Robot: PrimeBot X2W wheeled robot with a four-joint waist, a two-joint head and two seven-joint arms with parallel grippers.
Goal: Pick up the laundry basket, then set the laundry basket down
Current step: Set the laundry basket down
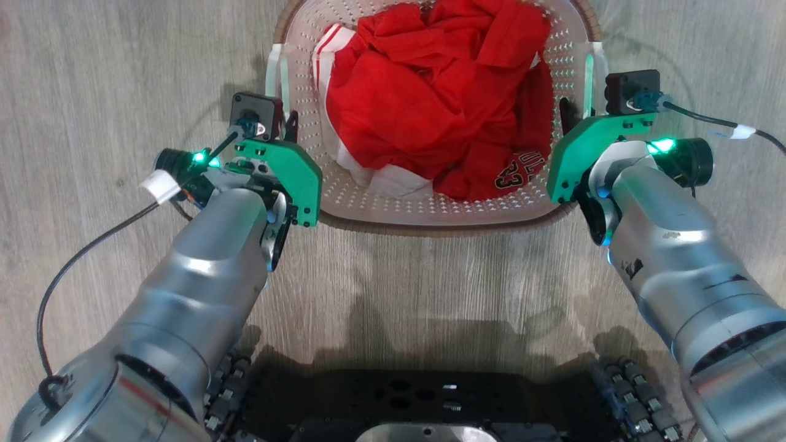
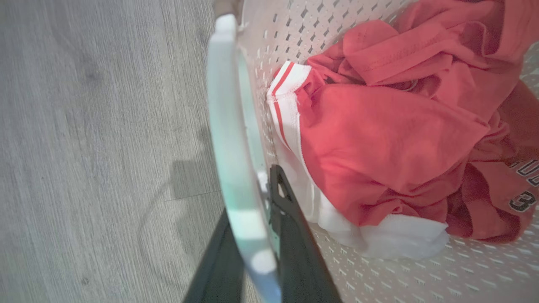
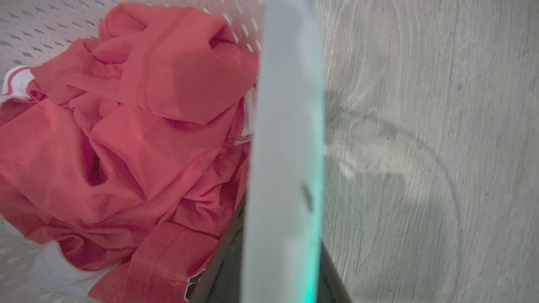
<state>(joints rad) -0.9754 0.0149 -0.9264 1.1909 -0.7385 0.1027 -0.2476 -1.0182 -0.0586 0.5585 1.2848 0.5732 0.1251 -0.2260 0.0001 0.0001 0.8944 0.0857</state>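
The laundry basket [image 1: 430,209] lies before me, white and perforated with a brown rim, holding red and white clothes [image 1: 430,92]. My left gripper [image 1: 284,120] is shut on its left side handle [image 1: 276,80]. In the left wrist view the two dark fingers [image 2: 290,235] straddle that white handle [image 2: 225,105], beside the basket wall [image 2: 278,33]. My right gripper [image 1: 580,107] is shut on the right side handle [image 1: 591,80]. In the right wrist view the white handle [image 3: 286,105] runs between the dark fingers [image 3: 219,269], with the red clothes [image 3: 126,147] to its left.
Grey wood-look floor [image 1: 92,73] surrounds the basket on all sides. My dark wheeled base [image 1: 430,399] sits well back from the basket's near rim. A black cable [image 1: 92,245] trails from the left wrist, another [image 1: 706,120] from the right wrist.
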